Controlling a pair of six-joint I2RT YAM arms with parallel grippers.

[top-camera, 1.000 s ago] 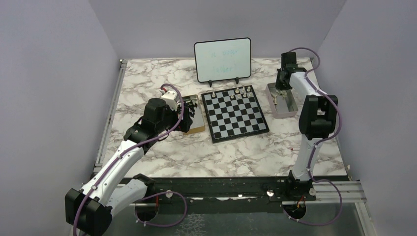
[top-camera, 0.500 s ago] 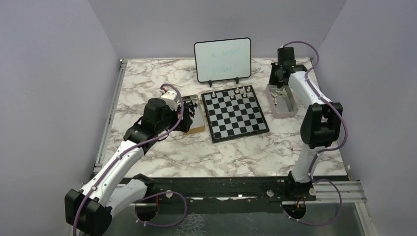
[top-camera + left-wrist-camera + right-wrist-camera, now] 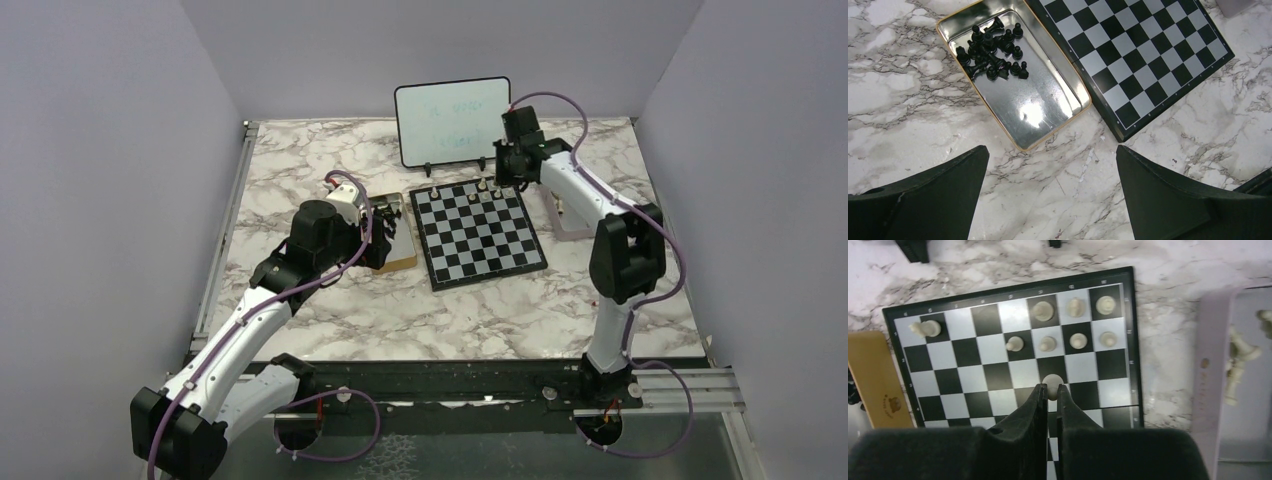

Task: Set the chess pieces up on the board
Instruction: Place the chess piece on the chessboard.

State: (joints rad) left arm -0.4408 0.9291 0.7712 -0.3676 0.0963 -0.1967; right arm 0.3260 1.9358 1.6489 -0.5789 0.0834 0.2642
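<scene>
My right gripper (image 3: 1049, 391) pinches a pale chess piece (image 3: 1051, 381) above the board (image 3: 964, 351); my left gripper (image 3: 1051, 155) stands spread wide

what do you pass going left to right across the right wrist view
tan tin → board → pale pink tray with white chess pieces; the right pincer, shut on a white piece, sits over the board, so left out

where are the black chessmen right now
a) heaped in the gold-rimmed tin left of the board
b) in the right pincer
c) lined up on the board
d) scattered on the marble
a, the black pieces lie piled at one end of the tin, beside the board.
</scene>
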